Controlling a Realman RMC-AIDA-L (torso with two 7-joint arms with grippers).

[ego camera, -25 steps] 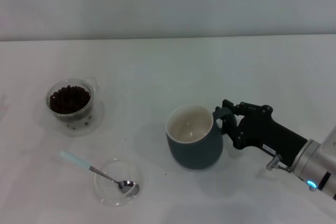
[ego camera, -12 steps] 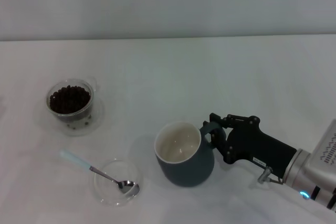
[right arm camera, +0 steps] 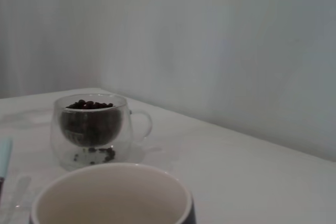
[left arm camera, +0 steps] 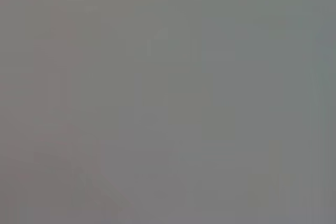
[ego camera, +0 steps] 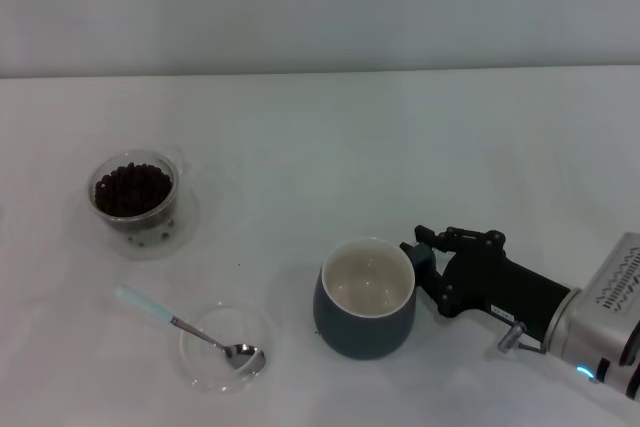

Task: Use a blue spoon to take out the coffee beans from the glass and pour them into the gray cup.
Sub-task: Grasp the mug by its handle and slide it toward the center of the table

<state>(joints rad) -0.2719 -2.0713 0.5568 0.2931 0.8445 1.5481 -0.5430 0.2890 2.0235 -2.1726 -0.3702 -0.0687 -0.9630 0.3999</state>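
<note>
The gray cup (ego camera: 365, 299) stands empty at the front middle of the table, and its cream rim fills the bottom of the right wrist view (right arm camera: 110, 195). My right gripper (ego camera: 424, 253) is at the cup's right side, shut on its handle, which shows partly between the fingers. The glass (ego camera: 133, 193) with the coffee beans (ego camera: 131, 187) stands at the far left, and also shows in the right wrist view (right arm camera: 89, 127). The blue spoon (ego camera: 165, 318) lies with its bowl in a shallow clear dish (ego camera: 205, 367), front left. The left gripper is out of view.
A few loose beans lie in the clear bottom of the glass. The white table (ego camera: 330, 147) runs back to a pale wall. The left wrist view is a plain gray blur.
My right gripper has drawn the gray cup toward the front of the table, first left, then back a little to the right. Glass, spoon and dish have not moved.
</note>
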